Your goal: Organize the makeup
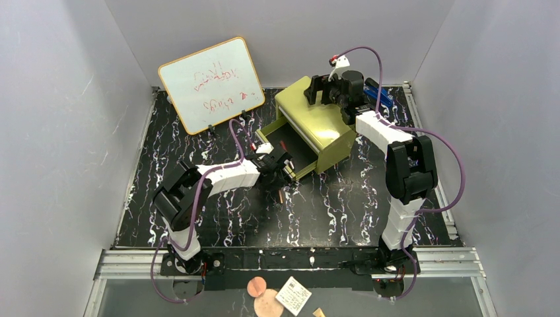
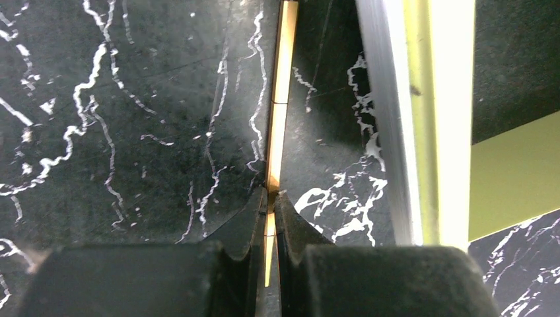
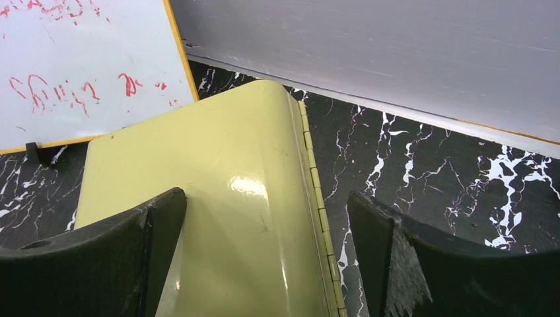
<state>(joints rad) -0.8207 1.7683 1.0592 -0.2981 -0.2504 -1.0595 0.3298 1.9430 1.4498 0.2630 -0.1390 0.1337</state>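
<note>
My left gripper (image 1: 285, 179) is shut on a slim tan pencil (image 1: 282, 194) low over the black marbled table, just in front of the open drawer (image 1: 285, 142) of the olive-yellow chest (image 1: 317, 122). In the left wrist view the pencil (image 2: 282, 66) runs straight out from between the closed fingers (image 2: 251, 218), with the drawer's yellow edge (image 2: 439, 119) to its right. My right gripper (image 1: 318, 89) is open and empty over the chest's back top edge; its view shows the chest lid (image 3: 218, 165) between the spread fingers (image 3: 155, 224). No other makeup shows on the table.
A whiteboard (image 1: 211, 82) with red writing stands at the back left, also in the right wrist view (image 3: 79, 66). Something blue (image 1: 380, 89) lies behind the right arm. Round pinkish discs (image 1: 259, 288) and a white card (image 1: 294, 295) lie below the front rail.
</note>
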